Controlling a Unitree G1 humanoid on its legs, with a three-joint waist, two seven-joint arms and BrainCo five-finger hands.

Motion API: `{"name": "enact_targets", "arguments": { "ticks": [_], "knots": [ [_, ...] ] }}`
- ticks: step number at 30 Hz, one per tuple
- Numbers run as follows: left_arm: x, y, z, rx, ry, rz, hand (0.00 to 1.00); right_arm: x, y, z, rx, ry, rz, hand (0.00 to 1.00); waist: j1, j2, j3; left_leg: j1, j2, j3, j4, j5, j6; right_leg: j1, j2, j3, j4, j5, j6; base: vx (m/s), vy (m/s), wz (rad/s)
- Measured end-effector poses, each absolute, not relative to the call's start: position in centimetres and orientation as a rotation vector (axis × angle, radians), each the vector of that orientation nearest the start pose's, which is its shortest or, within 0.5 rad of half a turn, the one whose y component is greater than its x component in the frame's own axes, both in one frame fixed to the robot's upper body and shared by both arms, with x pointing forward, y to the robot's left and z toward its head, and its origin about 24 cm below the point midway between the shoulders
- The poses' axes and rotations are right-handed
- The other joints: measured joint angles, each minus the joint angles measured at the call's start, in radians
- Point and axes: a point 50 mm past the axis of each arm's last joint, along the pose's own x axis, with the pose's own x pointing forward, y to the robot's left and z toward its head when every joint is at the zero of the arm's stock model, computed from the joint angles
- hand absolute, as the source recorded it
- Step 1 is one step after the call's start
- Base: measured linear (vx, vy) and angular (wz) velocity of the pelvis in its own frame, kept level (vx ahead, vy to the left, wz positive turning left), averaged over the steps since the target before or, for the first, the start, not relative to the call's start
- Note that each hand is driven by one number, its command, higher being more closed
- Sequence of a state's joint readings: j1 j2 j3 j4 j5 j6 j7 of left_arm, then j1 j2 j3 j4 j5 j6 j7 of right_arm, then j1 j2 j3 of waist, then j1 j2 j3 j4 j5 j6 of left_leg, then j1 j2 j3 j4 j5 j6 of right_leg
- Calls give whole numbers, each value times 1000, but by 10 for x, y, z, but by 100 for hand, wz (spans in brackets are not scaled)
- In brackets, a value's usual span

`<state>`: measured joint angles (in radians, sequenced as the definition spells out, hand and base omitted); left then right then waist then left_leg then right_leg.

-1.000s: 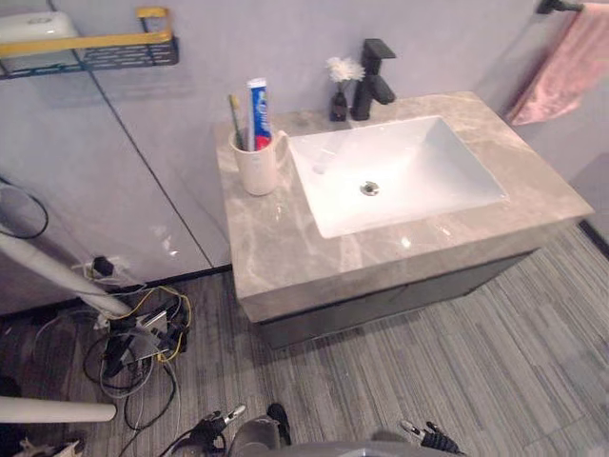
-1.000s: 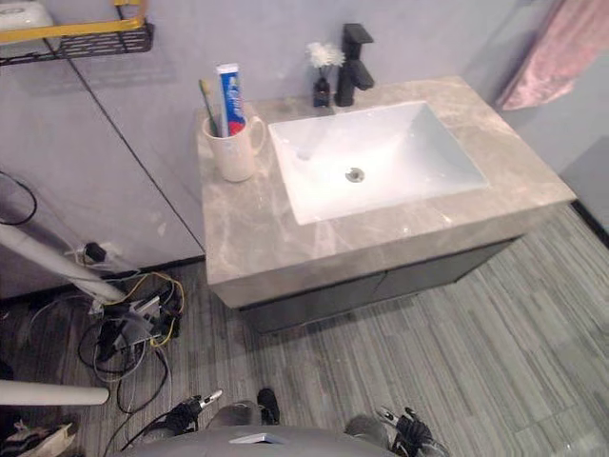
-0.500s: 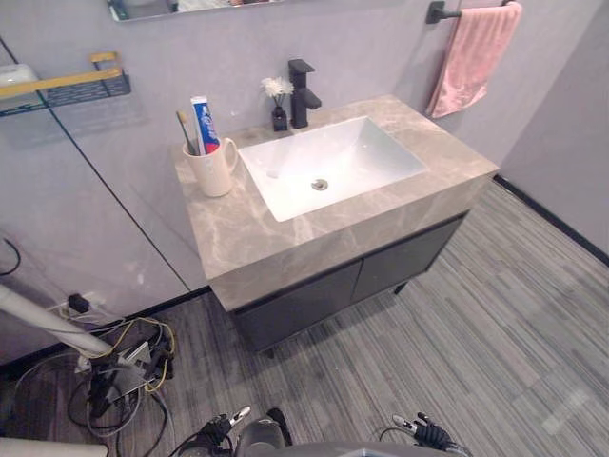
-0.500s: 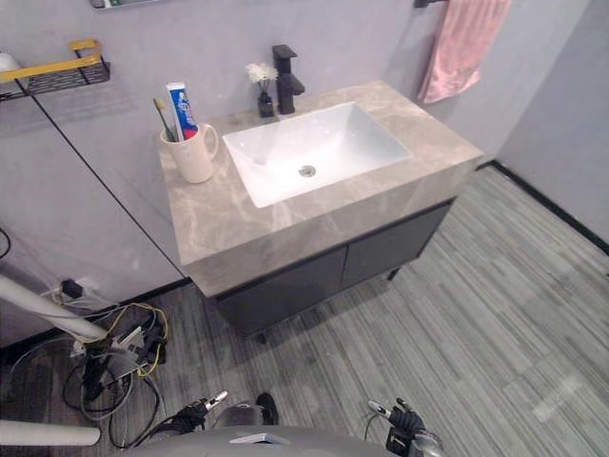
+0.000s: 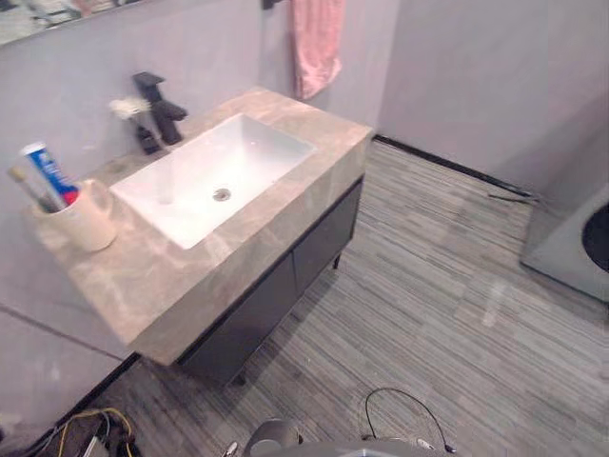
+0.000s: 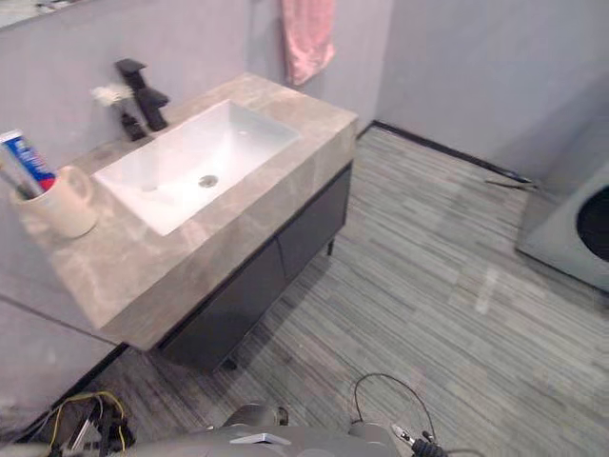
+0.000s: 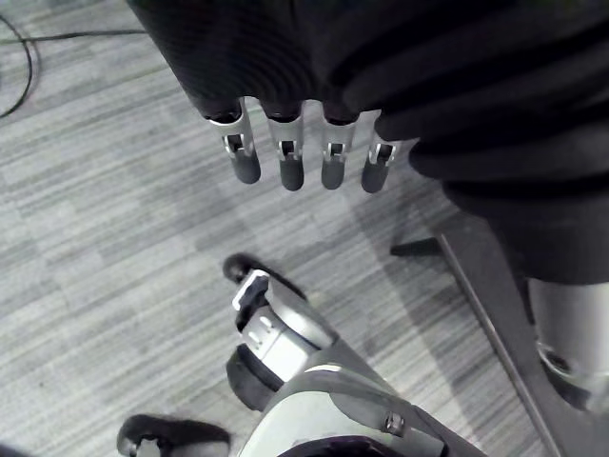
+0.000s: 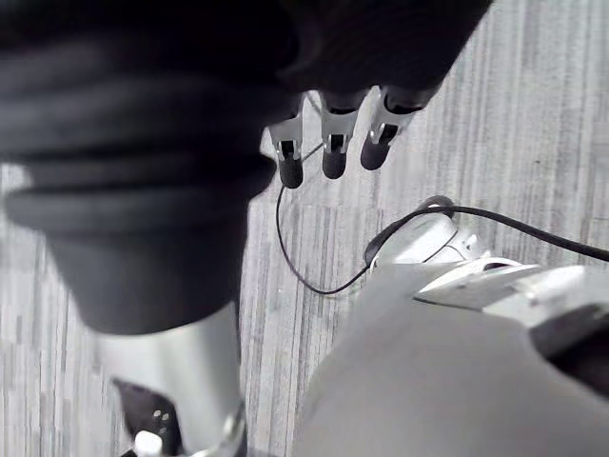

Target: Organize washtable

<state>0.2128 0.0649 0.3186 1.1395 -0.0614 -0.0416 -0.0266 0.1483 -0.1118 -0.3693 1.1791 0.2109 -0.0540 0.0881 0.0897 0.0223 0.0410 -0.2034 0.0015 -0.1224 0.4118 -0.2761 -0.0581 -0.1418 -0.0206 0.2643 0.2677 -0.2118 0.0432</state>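
The marble washtable (image 5: 143, 276) stands at the left with a white sink (image 5: 205, 171) set in it. A cream mug (image 5: 84, 221) at its left end holds a toothpaste tube (image 5: 48, 173) and a toothbrush (image 5: 27, 187). Behind the sink are a black faucet (image 5: 160, 95) and a small dark vase (image 5: 143, 129) with a white flower. My left hand (image 7: 285, 157) hangs over the floor with straight fingers, holding nothing. My right hand (image 8: 328, 143) also hangs low and open, far from the washtable.
A pink towel (image 5: 317, 38) hangs on the wall beyond the counter's far end. Dark cabinet doors (image 5: 285, 286) sit under the top. A grey appliance (image 5: 580, 248) stands at the right, with striped grey floor (image 5: 428, 286) between.
The whole picture has swung right, so the camera moved: the washtable now sits at the left and more floor shows. Nothing on the counter has shifted. Both hands still hang low.
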Motion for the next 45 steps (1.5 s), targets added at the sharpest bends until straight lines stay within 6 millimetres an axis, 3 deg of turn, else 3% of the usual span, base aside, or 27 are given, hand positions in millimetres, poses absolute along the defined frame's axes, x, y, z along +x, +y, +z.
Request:
{"name": "enact_targets", "arguments": {
  "ticks": [5,8,9,10,11,12,13,15,17,19,21,22,24,26,27,29,31,32,33,34,37,39,40,42,43,44,45],
  "knots": [
    [40,210,-170,-73,1233,279,0,45,-232,-167,307,1146,-477,0,-3,-9,-32,49,-32,141,-101,3,61,-55,-39,78,23,23,47,282,86,-66],
    [59,207,-169,-12,1202,194,0,50,-232,-165,311,1119,-466,0,-47,13,-12,142,-20,239,-125,14,67,-137,0,43,233,56,57,288,79,-100],
    [71,211,-166,7,1172,183,0,57,-231,-164,316,1098,-458,0,-59,-1,35,96,-11,271,36,1,62,-138,-16,14,307,111,48,53,151,-111],
    [79,215,-164,19,1139,183,0,55,-228,-166,328,1107,-463,0,-70,-25,47,58,-34,268,83,-31,82,-149,-53,-8,332,120,55,-237,90,-93],
    [81,217,-163,24,1124,187,0,58,-225,-166,338,1106,-464,0,-79,-28,50,82,-49,256,-80,-14,103,-167,-75,-30,339,111,54,-496,-101,-119],
    [85,217,-162,26,1116,186,0,65,-229,-164,337,1084,-474,0,-87,-28,68,142,-20,340,-228,117,84,-178,-90,-115,369,79,33,-599,-252,-181],
    [80,216,-164,18,1141,192,0,74,-229,-163,328,1068,-452,0,-80,-28,81,185,-5,423,-260,116,83,-199,-100,-203,358,57,4,-512,-288,-193],
    [77,216,-164,-5,1146,215,0,77,-228,-163,343,1057,-466,0,-83,-10,95,215,26,497,-279,109,72,-209,-91,-355,296,54,-2,-131,-146,-164],
    [71,220,-165,-34,1161,260,0,72,-224,-165,358,1085,-476,0,-85,-30,88,233,57,574,-282,101,58,-203,-65,-554,119,98,0,153,-68,-160],
    [67,223,-166,-60,1169,296,0,65,-220,-168,385,1107,-499,0,-91,-45,92,264,54,588,-288,90,40,-178,-45,-639,-21,160,-26,190,-184,-109],
    [58,226,-167,-105,1178,347,0,48,-214,-172,442,1139,-554,0,-107,-61,88,315,38,591,-287,66,1,-140,-33,-631,-71,216,-68,227,-245,-56],
    [52,225,-167,-139,1183,382,0,37,-213,-173,465,1155,-587,0,-112,-65,77,345,39,585,-275,42,-28,-124,-28,-620,-59,220,-125,252,-297,-29],
    [45,222,-169,-186,1187,418,0,26,-216,-173,474,1165,-620,0,-114,-46,58,328,81,565,-190,20,-61,-117,1,-605,-43,170,-122,221,-349,-34],
    [40,223,-169,-246,1188,482,0,24,-218,-173,490,1156,-648,0,-112,-31,44,232,180,507,104,-11,-66,-79,66,-577,-71,139,-133,232,-412,-57],
    [36,221,-170,-277,1189,507,0,25,-219,-172,483,1153,-643,0,-109,-17,42,183,229,471,245,2,-48,-46,104,-560,-91,136,-142,252,-349,-75],
    [19,214,-172,-344,1209,563,0,33,-223,-170,444,1123,-612,0,-95,6,35,66,284,336,552,36,46,12,194,-474,-108,126,-207,130,-313,-119],
    [12,213,-172,-364,1214,591,0,45,-220,-168,411,1096,-556,0,-75,1,37,11,256,232,676,31,40,46,237,-381,-103,107,-246,-3,-270,-170],
    [7,215,-171,-370,1211,614,0,53,-216,-167,397,1086,-518,0,-52,-14,31,-37,194,160,723,30,39,64,255,-296,-95,100,-257,-93,-245,-236],
    [7,217,-170,-356,1203,614,0,62,-214,-167,383,1077,-483,0,-34,-29,33,-85,112,92,727,14,20,95,262,-203,-96,100,-261,-150,-171,-244],
    [8,216,-170,-341,1207,590,0,68,-212,-166,374,1075,-460,0,-23,-34,37,-116,64,64,698,-7,14,118,262,-142,-98,112,-244,-168,-61,-208],
    [13,212,-171,-326,1202,557,0,85,-205,-165,356,1060,-397,0,-13,-27,52,-211,-1,17,458,-39,18,186,261,31,-108,96,-231,-185,67,-187],
    [15,207,-171,-336,1199,551,0,84,-208,-165,346,1061,-399,0,-6,-5,61,-238,-35,-91,164,7,-40,221,251,122,-103,62,-235,-238,167,-126],
    [15,204,-172,-338,1201,544,0,83,-212,-164,322,1068,-391,0,0,11,62,-232,-18,-127,-25,76,-62,250,250,174,-103,32,-236,-101,229,-121],
    [10,201,-172,-332,1219,532,0,69,-215,-167,323,1108,-413,0,3,15,51,-231,1,-98,-110,188,-83,280,233,236,-58,-48,-237,220,193,-99],
    [2,201,-173,-328,1242,539,0,62,-214,-168,331,1125,-423,0,-3,2,23,-232,-18,-40,-83,245,-53,292,198,253,-14,-101,-226,597,117,-64],
    [2,205,-173,-319,1247,543,0,56,-213,-169,356,1132,-448,0,-7,-18,6,-232,-33,13,-47,254,-12,282,172,248,40,-119,-207,647,101,-55],
    [3,209,-172,-312,1246,547,0,55,-211,-170,375,1132,-457,0,-7,-32,4,-220,-42,32,-39,232,0,269,162,239,83,-119,-193,615,54,-61]
  ]
}}
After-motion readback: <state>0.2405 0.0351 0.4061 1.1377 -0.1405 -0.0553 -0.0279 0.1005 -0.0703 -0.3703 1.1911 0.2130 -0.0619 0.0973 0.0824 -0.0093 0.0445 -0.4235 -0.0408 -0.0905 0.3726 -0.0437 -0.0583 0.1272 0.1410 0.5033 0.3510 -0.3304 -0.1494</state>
